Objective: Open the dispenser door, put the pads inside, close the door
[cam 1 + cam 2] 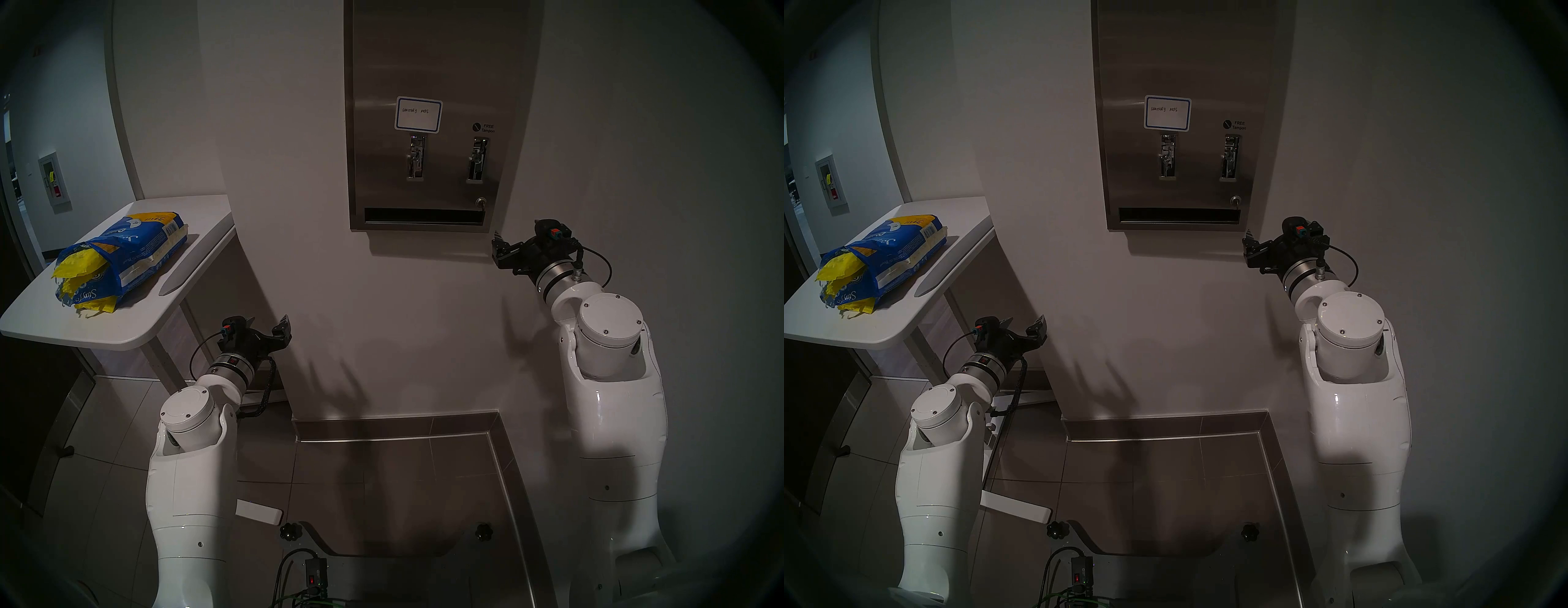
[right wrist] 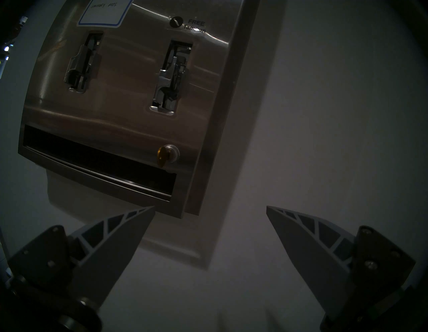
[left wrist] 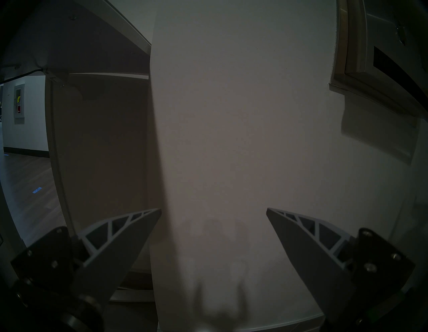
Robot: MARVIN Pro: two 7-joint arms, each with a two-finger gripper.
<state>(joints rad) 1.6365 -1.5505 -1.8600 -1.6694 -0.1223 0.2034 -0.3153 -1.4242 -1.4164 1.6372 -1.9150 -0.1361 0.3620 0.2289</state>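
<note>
The dispenser door (image 1: 424, 76) is a brushed-steel panel on the wall, shut, with a blue-bordered label (image 1: 418, 114), two lever slots, a key lock (image 1: 480, 202) and a wide bottom slot. It fills the upper left of the right wrist view (image 2: 129, 125). Yellow pads (image 1: 78, 265) stick out of a blue bag on the table at the left. My right gripper (image 1: 497, 249) is open and empty, just below and right of the door's bottom right corner. My left gripper (image 1: 268, 323) is open and empty, low by the wall, below the table's edge.
The blue printed bag (image 1: 144, 248) lies on a white table (image 1: 140, 327) at the left, its leg close to my left arm. The wall corner and a dark baseboard (image 1: 394, 424) run below the dispenser. My base and cables sit at the bottom.
</note>
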